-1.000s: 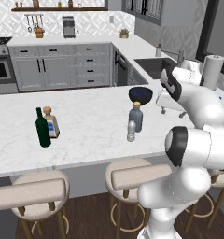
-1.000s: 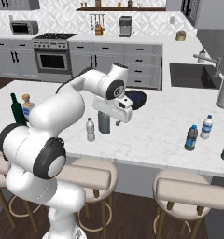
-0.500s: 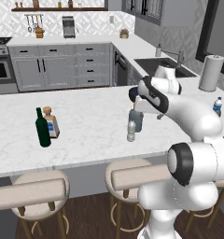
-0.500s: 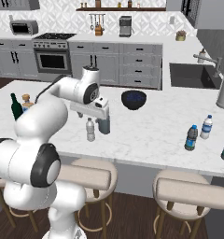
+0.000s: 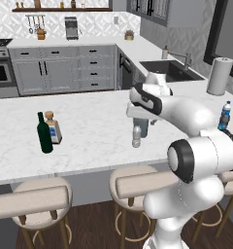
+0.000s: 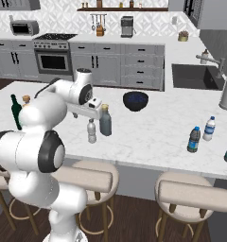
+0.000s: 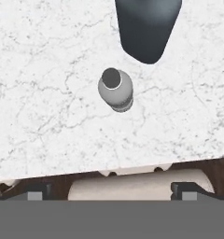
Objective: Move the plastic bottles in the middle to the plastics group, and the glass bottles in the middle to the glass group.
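The small pale plastic bottle point(image 7: 115, 89) stands upright on the surface point(image 7: 44, 102) ahead of the pincer point(image 6: 92, 107), just beside the squat grey glass bottle point(image 6: 105, 122). The pincer is apart.

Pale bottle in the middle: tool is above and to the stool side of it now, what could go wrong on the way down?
1. The grey bottle stands right beside the pale bottle; a descending finger could clip it and tip it over.
2. In the hand view the pale bottle sits above centre, so the tool is off the cap and may push the bottle over instead of straddling it.
3. Both bottles are close to the counter edge on the stool side; a knocked bottle might roll off.
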Motion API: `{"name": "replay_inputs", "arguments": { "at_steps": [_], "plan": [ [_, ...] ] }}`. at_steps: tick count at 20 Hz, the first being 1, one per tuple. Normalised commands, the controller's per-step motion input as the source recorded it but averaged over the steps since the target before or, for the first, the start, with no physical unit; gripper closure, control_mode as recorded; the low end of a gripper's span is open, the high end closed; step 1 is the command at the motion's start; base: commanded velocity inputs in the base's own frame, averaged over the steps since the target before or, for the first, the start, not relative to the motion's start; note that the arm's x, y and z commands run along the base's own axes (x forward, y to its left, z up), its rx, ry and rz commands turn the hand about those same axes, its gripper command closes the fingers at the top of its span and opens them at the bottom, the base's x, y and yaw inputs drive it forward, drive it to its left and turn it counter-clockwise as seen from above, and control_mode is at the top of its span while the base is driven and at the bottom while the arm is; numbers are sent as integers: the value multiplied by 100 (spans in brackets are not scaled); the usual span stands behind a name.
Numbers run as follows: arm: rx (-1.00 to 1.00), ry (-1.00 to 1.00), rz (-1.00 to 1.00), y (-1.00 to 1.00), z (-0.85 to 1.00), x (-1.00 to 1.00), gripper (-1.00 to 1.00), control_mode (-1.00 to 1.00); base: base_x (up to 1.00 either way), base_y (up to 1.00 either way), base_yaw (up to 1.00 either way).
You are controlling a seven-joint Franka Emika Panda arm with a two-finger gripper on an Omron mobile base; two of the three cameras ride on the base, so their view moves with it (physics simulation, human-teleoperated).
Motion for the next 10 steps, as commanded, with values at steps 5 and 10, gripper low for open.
{"name": "replay_inputs", "arguments": {
  "at_steps": [5, 10],
  "plan": [
    [-3, -5, 0, 7, -24, 24, -100, -100, 0, 0, 0],
    [-11, -24, 0, -1, -36, 2, -100, -100, 0, 0, 0]
  ]
}}
